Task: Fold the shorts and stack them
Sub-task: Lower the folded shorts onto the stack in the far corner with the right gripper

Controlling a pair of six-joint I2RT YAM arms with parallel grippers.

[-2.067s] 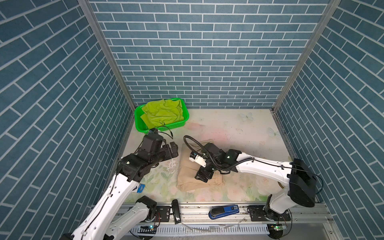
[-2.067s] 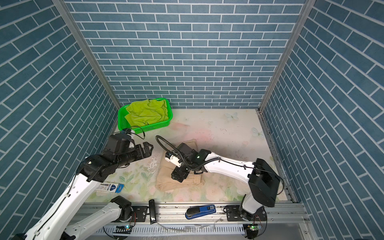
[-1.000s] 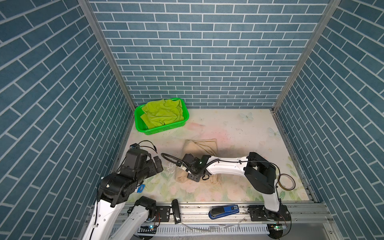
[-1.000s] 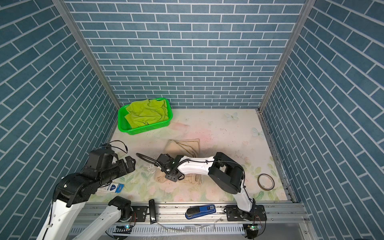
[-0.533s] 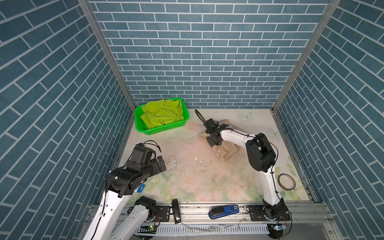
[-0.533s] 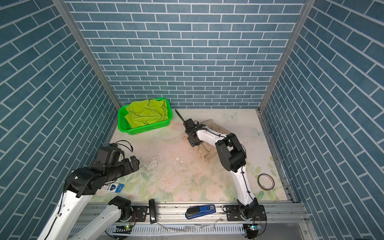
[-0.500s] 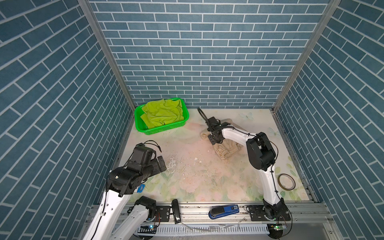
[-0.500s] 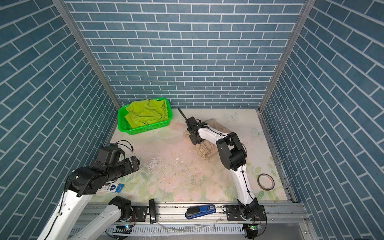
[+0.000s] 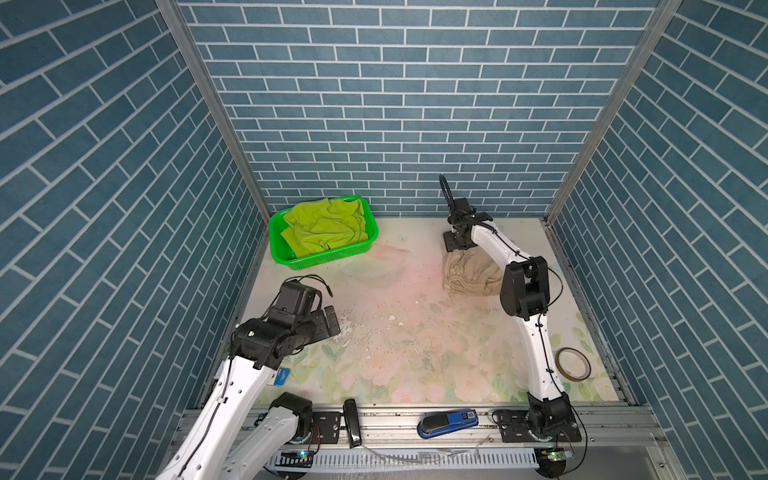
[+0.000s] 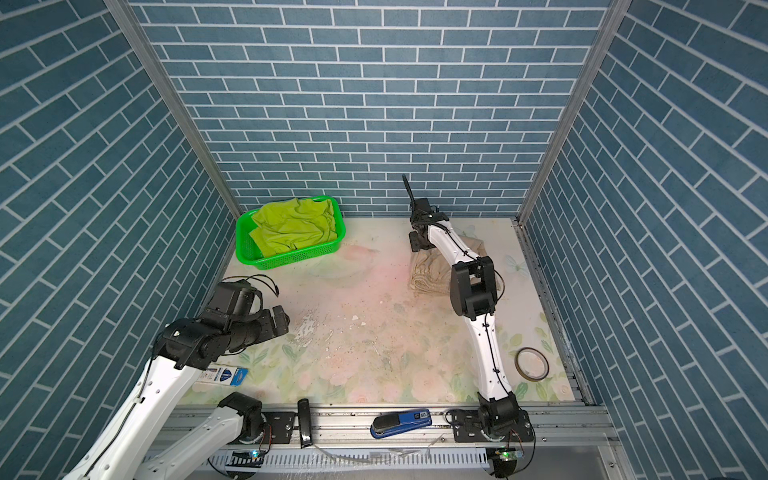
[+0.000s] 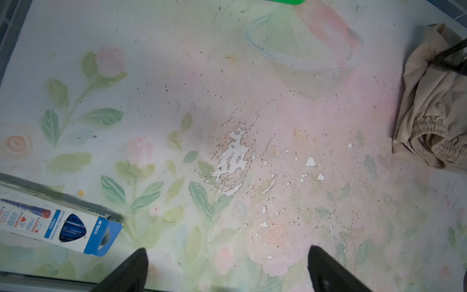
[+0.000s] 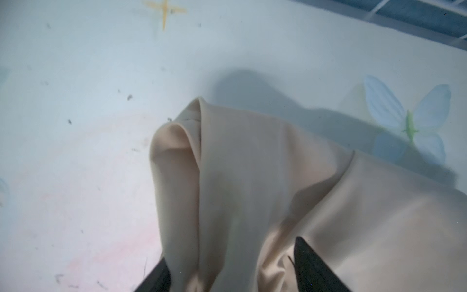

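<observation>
**Top views.** In both top views the left fingers stand spread to their full width above the bare counter, with nothing between them. The right fingers are lowered onto the far end of the beige shorts. That pair lies crumpled on the counter, running from those fingers back toward the arm's base. The lime green shorts are heaped in the green basket, beyond the left fingers and well apart from both sets.

**Left wrist view.** The left fingers are wide apart over the counter and hold nothing. The beige shorts lie well ahead of them, off toward the right arm's side, with the gathered waistband showing. A pen box lies near one finger.

**Right wrist view.** The right fingers are parted. A slack fold of the beige shorts lies between and ahead of them, and no pinch is evident.
</observation>
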